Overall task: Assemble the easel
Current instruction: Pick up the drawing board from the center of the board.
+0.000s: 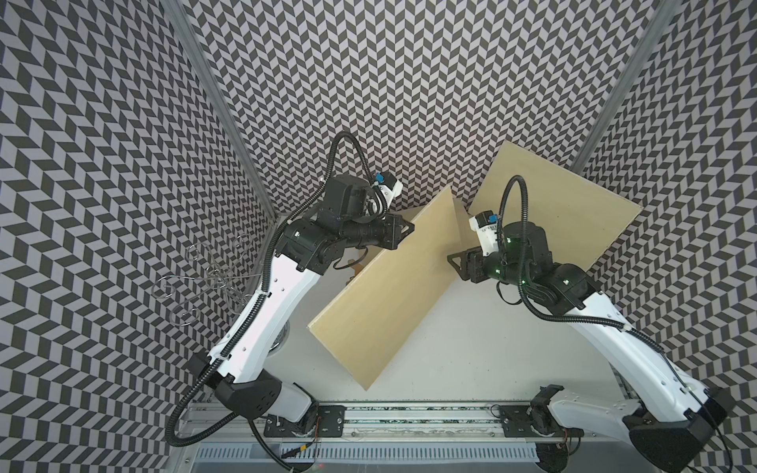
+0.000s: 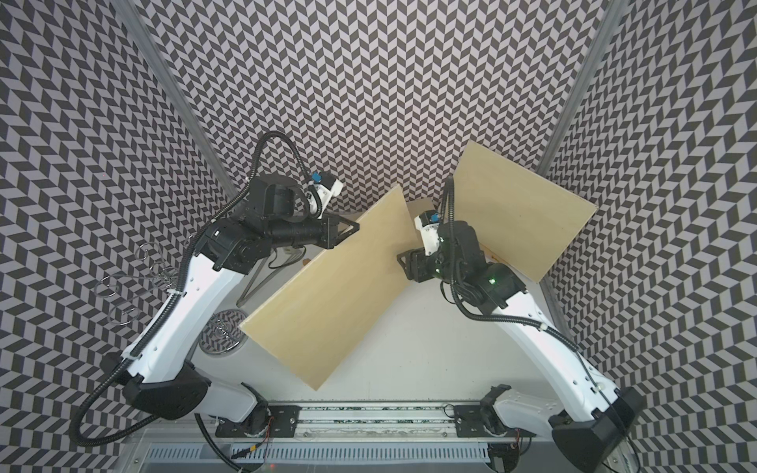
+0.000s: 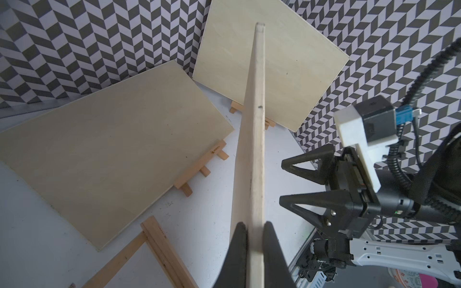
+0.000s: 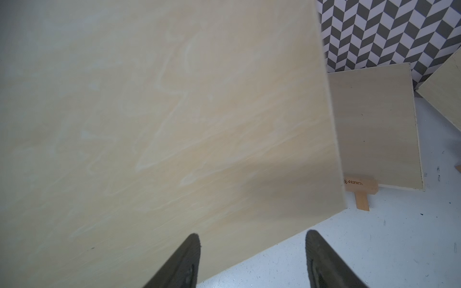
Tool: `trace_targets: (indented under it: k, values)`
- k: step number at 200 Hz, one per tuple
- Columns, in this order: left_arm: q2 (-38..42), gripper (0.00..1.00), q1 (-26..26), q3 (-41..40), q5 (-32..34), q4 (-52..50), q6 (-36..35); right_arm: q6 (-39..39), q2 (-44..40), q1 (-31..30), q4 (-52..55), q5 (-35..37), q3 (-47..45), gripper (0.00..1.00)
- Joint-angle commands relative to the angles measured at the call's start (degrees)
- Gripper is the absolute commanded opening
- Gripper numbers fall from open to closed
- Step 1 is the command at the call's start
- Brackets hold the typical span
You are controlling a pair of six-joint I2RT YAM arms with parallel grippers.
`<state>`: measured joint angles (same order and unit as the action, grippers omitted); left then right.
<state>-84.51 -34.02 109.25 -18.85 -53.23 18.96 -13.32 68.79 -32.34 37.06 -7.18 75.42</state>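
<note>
The held board (image 1: 381, 286) takes up the middle of both top views and covers most of what lies beneath it. Of the loose easel frame (image 3: 154, 246) only a few pale sticks peek out beside the left arm there. In the left wrist view the frame lies flat on the table (image 3: 199, 207), cut off by the picture's edge. The second board (image 3: 112, 149) leans on a small easel (image 3: 199, 167), largely hidden from above. The right wrist view shows only part of it past the held board's blurred face (image 4: 162, 124). The third board (image 1: 565, 204) stands against the right wall, its foot barely visible. A wire ornament (image 1: 205, 278) on the left wall is faint against the pattern. Whether the held board's low corner touches the table I cannot tell. The left arm reaches forward with its wrist turned level, and the left gripper (image 3: 255, 232) is clamped tight on the board's edge, one finger (image 3: 239, 249) on each face. The right arm is bent inward, and the right gripper (image 3: 282, 182) is just beside the board's opposite side with its jaws standing well apart, gripping nothing.
</note>
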Motion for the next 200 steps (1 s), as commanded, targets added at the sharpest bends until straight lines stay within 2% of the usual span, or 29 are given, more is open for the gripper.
trace_targets:
  k: [1,26,67,94,134,151,200]
  values:
    - [2.6,0.0,-0.1,-1.1,-1.3,6.7,1.1,-2.8,1.1,0.2,-6.2,0.1,-1.0,0.67]
    - [3.4,0.0,-0.1,-4.7,-1.5,8.4,1.3,-4.0,1.9,0.2,-8.0,-1.1,-1.6,0.67]
    - [4.3,0.0,-0.9,-8.8,1.1,10.8,3.0,-4.1,2.2,0.2,-7.5,0.8,-2.4,0.67]
    - [5.2,0.0,-4.2,-11.7,6.0,13.0,3.1,-4.1,1.6,0.2,-7.1,2.1,-3.6,0.67]
    - [1.8,0.0,-9.9,-9.4,13.2,10.0,2.6,-7.5,0.2,1.1,-4.9,5.4,-6.2,0.68]
    - [0.7,0.0,-11.2,-8.5,15.5,8.9,2.8,-9.7,-1.2,2.9,-3.8,5.8,-9.6,0.68]
    - [-0.6,0.0,-14.0,-7.8,19.4,8.6,2.9,-14.8,-8.6,10.5,-4.1,-1.3,-24.8,0.68]
